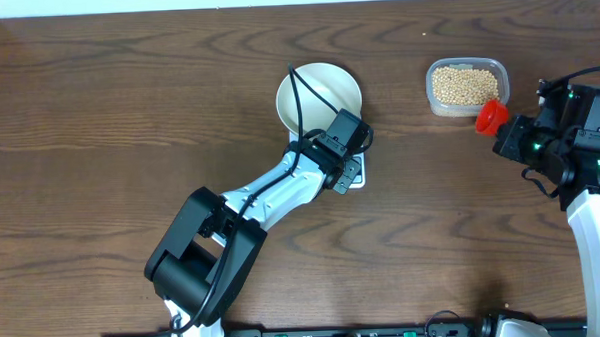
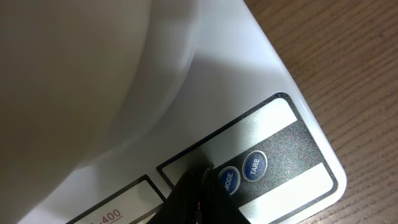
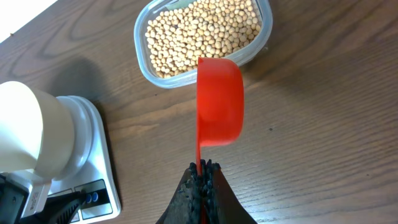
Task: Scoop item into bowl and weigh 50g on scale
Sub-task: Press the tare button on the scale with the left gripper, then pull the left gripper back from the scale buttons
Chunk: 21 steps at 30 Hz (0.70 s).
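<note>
Sitting on the scale (image 3: pixel 99 146) near the middle of the counter (image 1: pixel 99 145), toward its far edge, the bowl (image 1: pixel 312 88) has the left gripper (image 2: pixel 199 190) down at the scale's front panel. That gripper's fingers are drawn together on nothing, the tip at the edge of the MODE button (image 2: pixel 228 181) beside the TARE button (image 2: pixel 254 166). The beans (image 3: pixel 202 34) lie in a clear tub (image 1: pixel 465 86) toward the far right corner, and just in front of it the right gripper (image 3: pixel 202 171) pinches the handle of a red scoop (image 3: pixel 219 102).
</note>
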Each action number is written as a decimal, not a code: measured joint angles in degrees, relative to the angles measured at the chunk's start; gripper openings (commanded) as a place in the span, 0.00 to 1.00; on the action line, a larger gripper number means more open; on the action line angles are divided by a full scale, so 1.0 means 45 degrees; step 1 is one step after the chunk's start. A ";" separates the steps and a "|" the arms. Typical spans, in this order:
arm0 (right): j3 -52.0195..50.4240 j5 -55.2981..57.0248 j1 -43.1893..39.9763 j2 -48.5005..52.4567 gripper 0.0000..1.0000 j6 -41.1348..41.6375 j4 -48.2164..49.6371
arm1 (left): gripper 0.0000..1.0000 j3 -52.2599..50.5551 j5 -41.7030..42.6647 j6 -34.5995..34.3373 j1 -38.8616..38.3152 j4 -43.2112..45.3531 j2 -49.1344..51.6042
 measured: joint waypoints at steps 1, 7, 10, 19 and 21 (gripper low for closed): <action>0.0000 0.0000 0.0000 0.0000 0.01 0.0000 0.0000 | 0.07 0.0000 0.0000 0.0000 0.0000 -0.0034 0.0000; 0.0000 0.0000 0.0000 0.0000 0.01 0.0000 0.0005 | 0.07 0.0024 -0.0010 0.0000 0.0024 -0.0238 -0.0015; 0.0000 0.0000 0.0000 0.0000 0.01 0.0000 0.0005 | 0.07 0.0024 -0.0010 0.0000 0.0024 -0.0248 -0.0053; 0.0000 0.0005 0.0000 0.0000 0.01 0.0000 0.0063 | 0.08 -0.0476 -0.0335 0.0005 0.0359 -0.0777 -0.1855; 0.0000 0.0005 0.0000 0.0000 0.01 0.0000 0.0092 | 0.08 -0.0476 -0.0427 0.0005 0.0369 -0.0709 -0.3099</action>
